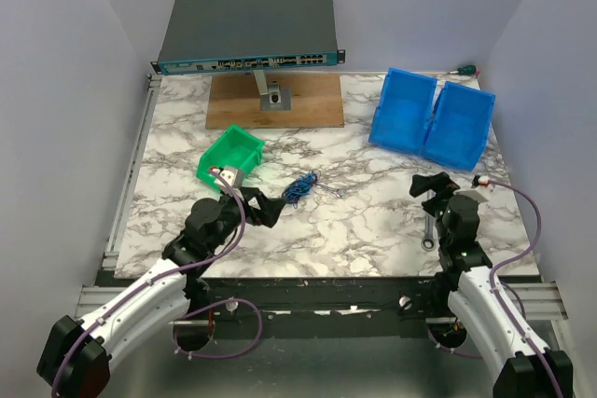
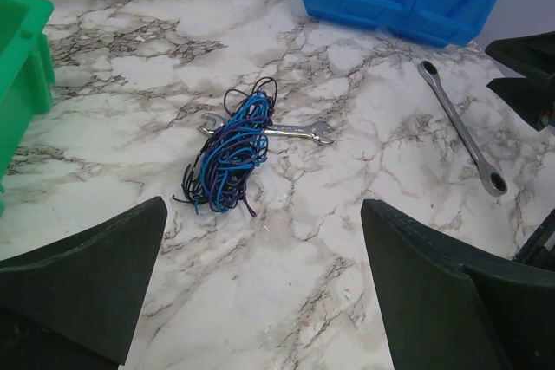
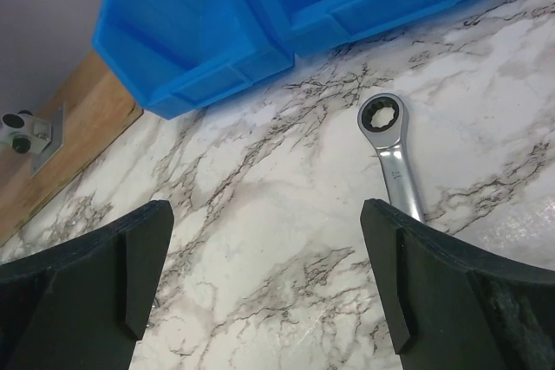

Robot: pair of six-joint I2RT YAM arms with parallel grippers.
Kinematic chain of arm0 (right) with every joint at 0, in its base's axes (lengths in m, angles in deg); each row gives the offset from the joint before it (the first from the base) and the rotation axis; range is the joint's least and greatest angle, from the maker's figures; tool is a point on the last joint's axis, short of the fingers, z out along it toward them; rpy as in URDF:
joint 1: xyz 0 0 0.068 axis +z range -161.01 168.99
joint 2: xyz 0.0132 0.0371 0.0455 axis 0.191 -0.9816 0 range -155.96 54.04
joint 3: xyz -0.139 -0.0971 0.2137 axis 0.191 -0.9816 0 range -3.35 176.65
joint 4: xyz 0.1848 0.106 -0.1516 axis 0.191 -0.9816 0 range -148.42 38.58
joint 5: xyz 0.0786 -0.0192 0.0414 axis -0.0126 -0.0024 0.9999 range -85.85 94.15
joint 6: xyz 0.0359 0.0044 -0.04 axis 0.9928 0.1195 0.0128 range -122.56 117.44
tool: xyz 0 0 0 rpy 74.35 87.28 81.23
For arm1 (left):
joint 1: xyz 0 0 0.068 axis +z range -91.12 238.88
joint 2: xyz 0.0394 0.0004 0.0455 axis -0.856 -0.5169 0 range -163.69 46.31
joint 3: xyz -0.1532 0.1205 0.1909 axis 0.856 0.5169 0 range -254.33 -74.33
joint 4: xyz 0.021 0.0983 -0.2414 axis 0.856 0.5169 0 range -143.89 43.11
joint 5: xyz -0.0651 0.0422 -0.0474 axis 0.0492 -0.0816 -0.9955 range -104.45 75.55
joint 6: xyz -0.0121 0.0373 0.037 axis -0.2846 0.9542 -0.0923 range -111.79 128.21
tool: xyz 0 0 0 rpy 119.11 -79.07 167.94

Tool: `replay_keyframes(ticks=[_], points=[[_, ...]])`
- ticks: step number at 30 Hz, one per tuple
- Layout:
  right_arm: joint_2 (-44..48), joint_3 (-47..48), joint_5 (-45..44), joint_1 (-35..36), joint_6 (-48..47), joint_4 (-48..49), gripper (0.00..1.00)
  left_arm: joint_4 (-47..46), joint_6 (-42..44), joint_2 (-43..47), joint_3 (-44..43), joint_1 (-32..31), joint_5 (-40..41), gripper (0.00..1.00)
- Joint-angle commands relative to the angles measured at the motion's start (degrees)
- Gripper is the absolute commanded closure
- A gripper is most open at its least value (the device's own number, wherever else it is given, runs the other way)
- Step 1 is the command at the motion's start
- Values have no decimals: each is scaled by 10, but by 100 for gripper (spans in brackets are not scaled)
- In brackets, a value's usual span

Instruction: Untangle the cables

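The cables (image 1: 300,187) are a small tangled bundle of blue, purple and dark thin wires lying on the marble table near its middle. In the left wrist view the cables (image 2: 230,149) lie ahead of the fingers, on top of a small silver open-end wrench (image 2: 299,131). My left gripper (image 1: 265,205) is open and empty, just left of and short of the bundle, its midpoint (image 2: 262,214) over bare marble. My right gripper (image 1: 431,185) is open and empty at the right, far from the cables, over bare marble (image 3: 264,214).
A green bin (image 1: 230,159) stands just behind the left gripper. Two blue bins (image 1: 434,118) sit at the back right. A silver ratchet wrench (image 1: 427,228) lies by the right gripper, also in its wrist view (image 3: 395,153). A wooden board (image 1: 275,100) and network switch (image 1: 247,30) are at the back.
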Motion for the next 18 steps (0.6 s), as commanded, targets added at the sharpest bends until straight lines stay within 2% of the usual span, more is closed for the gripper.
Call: replay_keyframes(ticks=[1, 8, 11, 15, 18], points=[[5, 11, 31, 2, -14, 12, 0, -19, 11, 14, 5, -1, -16, 1], [-21, 17, 117, 2, -52, 50, 0, -28, 34, -23, -5, -2, -76, 1], [-72, 28, 153, 2, -60, 73, 0, -29, 36, -42, -10, -2, -86, 1], [-165, 41, 257, 8, -76, 137, 1, -20, 36, -53, -15, -1, -70, 1], [-247, 69, 290, 58, -100, 161, 7, -14, 27, -76, -21, -1, -66, 1]])
